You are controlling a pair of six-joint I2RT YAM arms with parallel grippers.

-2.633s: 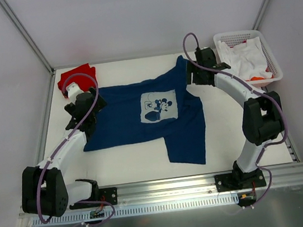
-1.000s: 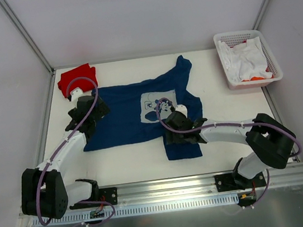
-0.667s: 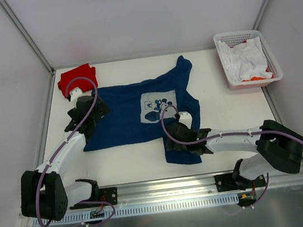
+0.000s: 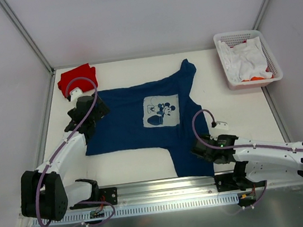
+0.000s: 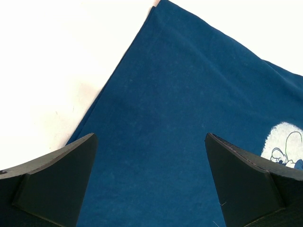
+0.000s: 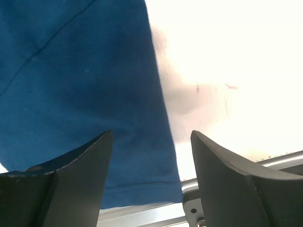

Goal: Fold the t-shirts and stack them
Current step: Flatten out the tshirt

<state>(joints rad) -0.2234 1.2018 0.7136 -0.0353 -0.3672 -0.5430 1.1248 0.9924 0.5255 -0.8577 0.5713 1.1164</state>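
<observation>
The navy t-shirt (image 4: pixel 136 124) lies spread on the white table (image 4: pixel 235 107), its white cartoon print (image 4: pixel 161 111) facing up. A red t-shirt (image 4: pixel 77 77) sits bunched at the back left corner. My left gripper (image 4: pixel 91 115) hovers over the navy shirt's left edge, open, with only navy cloth (image 5: pixel 180 118) under the jaws and the print (image 5: pixel 286 146) at far right. My right gripper (image 4: pixel 197 151) is low over the shirt's front right flap, by the table's front edge. It is open (image 6: pixel 151 135), straddling the cloth's right edge (image 6: pixel 94 85) without holding it.
A white basket (image 4: pixel 270 57) with white cloth and something orange stands at the back right. The aluminium rail (image 4: pixel 167 187) runs along the front, right under my right gripper, and shows below the cloth (image 6: pixel 208 208). Metal frame posts rise at both back corners.
My right arm swept from the shirt's right side toward the front edge. The shirt's front flap now lies longer and flatter toward the rail. The left arm stayed put.
</observation>
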